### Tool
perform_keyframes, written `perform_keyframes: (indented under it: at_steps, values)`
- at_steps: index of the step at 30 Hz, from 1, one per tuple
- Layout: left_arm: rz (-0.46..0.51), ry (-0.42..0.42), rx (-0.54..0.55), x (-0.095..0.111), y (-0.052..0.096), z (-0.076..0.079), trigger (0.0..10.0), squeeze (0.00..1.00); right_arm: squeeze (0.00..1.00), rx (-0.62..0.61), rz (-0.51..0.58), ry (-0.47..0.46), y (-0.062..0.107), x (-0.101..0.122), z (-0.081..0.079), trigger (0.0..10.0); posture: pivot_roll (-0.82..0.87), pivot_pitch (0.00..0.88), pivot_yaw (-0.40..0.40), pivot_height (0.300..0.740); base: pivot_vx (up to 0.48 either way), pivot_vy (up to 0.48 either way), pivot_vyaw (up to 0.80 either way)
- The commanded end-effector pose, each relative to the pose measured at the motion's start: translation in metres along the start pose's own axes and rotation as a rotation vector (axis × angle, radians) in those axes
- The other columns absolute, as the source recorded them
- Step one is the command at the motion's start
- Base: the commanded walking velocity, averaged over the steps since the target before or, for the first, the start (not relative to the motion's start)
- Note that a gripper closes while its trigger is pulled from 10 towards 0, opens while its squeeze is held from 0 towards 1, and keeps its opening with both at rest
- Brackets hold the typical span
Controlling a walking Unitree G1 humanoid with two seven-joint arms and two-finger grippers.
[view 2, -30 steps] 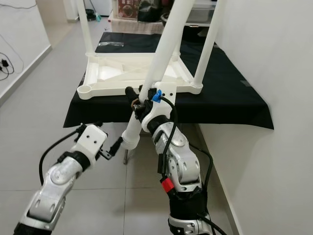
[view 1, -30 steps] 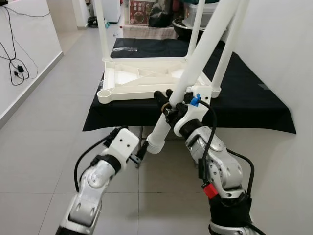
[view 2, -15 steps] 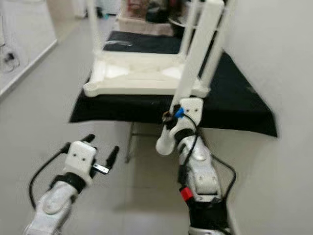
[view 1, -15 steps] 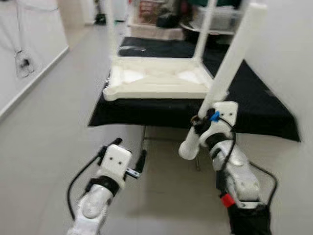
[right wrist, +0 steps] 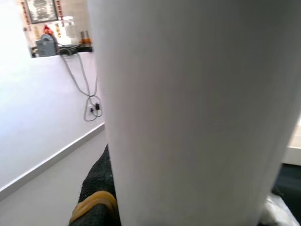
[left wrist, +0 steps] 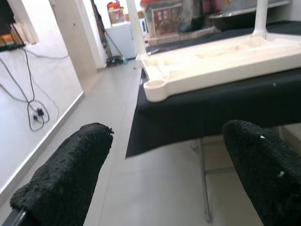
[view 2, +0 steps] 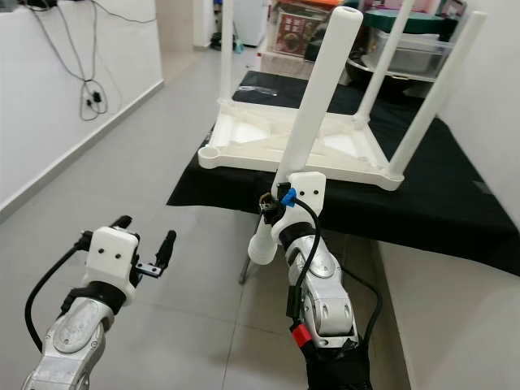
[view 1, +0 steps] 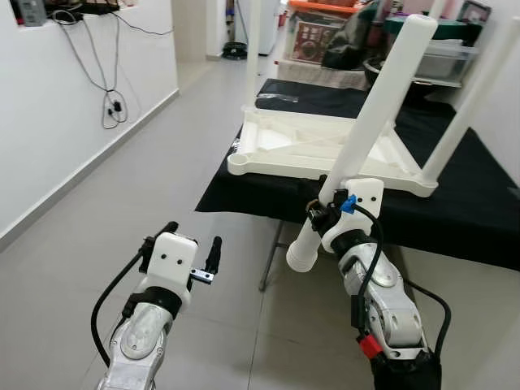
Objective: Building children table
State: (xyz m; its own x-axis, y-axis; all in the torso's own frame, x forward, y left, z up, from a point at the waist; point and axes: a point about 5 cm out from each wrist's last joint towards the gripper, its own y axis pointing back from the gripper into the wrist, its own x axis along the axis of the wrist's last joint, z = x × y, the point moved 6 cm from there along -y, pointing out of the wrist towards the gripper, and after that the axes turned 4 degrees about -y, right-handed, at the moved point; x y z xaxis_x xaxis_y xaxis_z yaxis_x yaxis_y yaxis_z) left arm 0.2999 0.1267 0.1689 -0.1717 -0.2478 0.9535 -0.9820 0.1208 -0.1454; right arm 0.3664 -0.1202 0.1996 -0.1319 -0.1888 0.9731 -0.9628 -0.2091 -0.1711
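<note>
Table leg (view 1: 370, 130), a long white tube, sits tilted in our right gripper (view 1: 323, 213), whose black fingers are clamped around it near its lower end. The leg's open bottom end hangs over the grey tiled floor (view 1: 162, 187), just in front of a low stand covered with a black cloth (view 1: 479, 203). Its upper end leans up and away across our view of the tabletop.

On that cloth lies the white children's tabletop (view 1: 325, 150), upside down, ribbed underside up. Three other white legs (view 2: 431, 89) already stand in its corners. The near left corner socket (view 2: 210, 153) is open, with no leg in it.

Our left gripper (view 1: 191, 244) hovers over the floor at about the height of the stand's top, clear of the stand, its two black fingers (left wrist: 70, 174) spread apart and holding nothing.

Beyond the tabletop, storage boxes and bags (view 1: 325, 36) crowd the far end. Along the white wall on our left, black cables (view 1: 110, 101) dangle down towards the skirting.
</note>
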Motion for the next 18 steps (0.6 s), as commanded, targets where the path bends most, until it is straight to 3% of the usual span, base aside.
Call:
perform_keyframes:
  at_steps: [1, 12, 18]
  values:
    - [0.003, -0.016, 0.011, 0.002, -0.001, -0.002, 10.0, 0.00, 0.00, -0.008, 0.018, -0.007, 0.001, 0.003, 0.003, 10.0, 0.10, 0.000, -0.103, 0.740, 0.435, 0.000, 0.00]
    - [0.002, -0.021, -0.007, 0.002, -0.001, 0.004, 10.0, 0.00, 0.00, 0.008, 0.016, 0.000, 0.000, 0.000, -0.002, 10.0, 0.10, 0.000, -0.100, 0.740, 0.440, 0.000, 0.00]
    - [0.000, -0.018, 0.004, 0.002, -0.002, 0.002, 10.0, 0.00, 0.00, 0.019, 0.058, 0.020, -0.007, 0.015, -0.002, 10.0, 0.10, 0.000, -0.099, 0.740, 0.442, 0.000, 0.00]
